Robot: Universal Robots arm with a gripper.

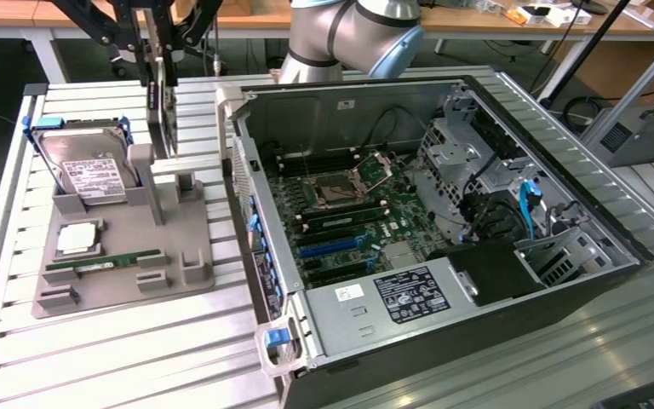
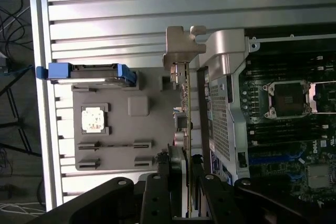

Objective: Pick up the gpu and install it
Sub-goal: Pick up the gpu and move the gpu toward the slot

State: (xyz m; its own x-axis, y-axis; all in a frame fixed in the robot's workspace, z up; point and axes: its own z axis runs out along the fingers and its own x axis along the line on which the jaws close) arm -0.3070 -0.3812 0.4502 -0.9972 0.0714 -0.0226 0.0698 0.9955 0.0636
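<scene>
The gpu [image 1: 161, 106] is a thin black card held on edge, upright, over the tall posts of the grey holder tray [image 1: 123, 294] at the exterior view's left. My gripper [image 1: 157, 61] comes down from above and is shut on the card's upper edge. The card's lower edge hangs well above the post tops, clear of the tray. In the wrist view the gpu [image 2: 182, 114] runs edge-on away from my gripper [image 2: 181, 167], its silvery bracket [image 2: 181, 45] at the far end, with black fingers [image 2: 161, 174] on either side of it.
The open computer case [image 1: 599, 230] lies right of the tray, with the motherboard [image 1: 350, 213] and blue slots [image 1: 329, 247] exposed. On the tray are a hard drive [image 1: 86, 170] in blue rails, a processor [image 1: 79, 239] and a green memory stick [image 1: 106, 264]. All rests on a slatted metal table [image 1: 111, 358].
</scene>
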